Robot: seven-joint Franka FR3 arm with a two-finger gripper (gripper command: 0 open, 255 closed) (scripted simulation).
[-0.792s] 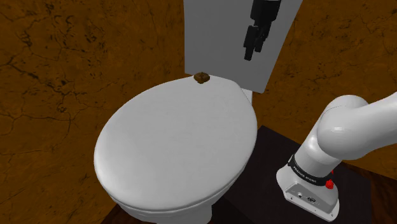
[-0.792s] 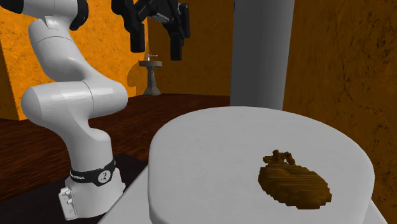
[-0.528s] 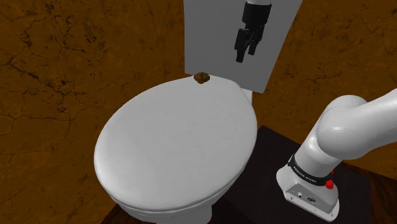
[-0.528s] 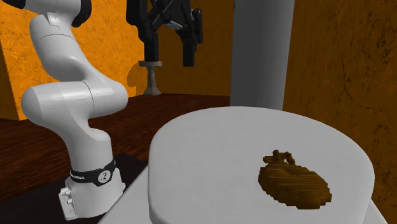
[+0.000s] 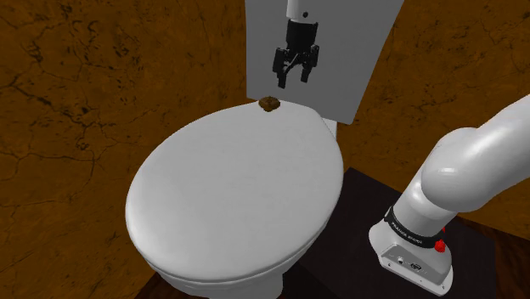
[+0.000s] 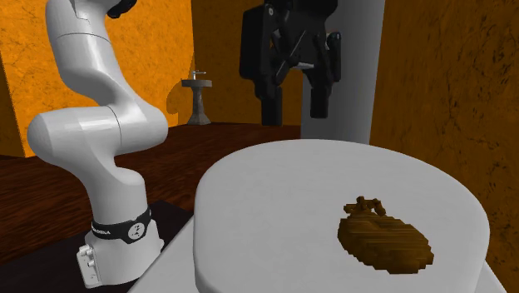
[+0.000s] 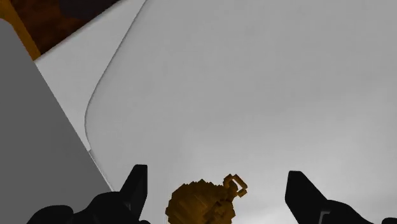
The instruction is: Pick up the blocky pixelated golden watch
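Observation:
The blocky golden-brown watch [image 5: 269, 104] lies on the back edge of the closed white toilet lid [image 5: 229, 187], close to the grey tank [image 5: 348, 51]. Seen from the second exterior camera, the watch [image 6: 384, 236] rests near the lid's right rim. My black gripper [image 5: 291, 81] hangs open a little above the watch and slightly to the shoulder view's right of it. In the second exterior view the gripper [image 6: 293, 113] hovers above the lid, its fingers spread. Through the wrist camera the watch [image 7: 202, 203] sits between the two parted fingers [image 7: 135, 184], nearer one of them, untouched.
Brown marbled walls surround the toilet. My stand [image 5: 416, 255] sits on dark floor at the shoulder view's lower right. A small pedestal basin [image 6: 198, 96] stands far back by the orange wall. The tank rises directly behind the watch.
The gripper has swung to the shoulder view's left and come down, from beside the tank to just above the watch. Its fingers stay apart. The watch has not moved.

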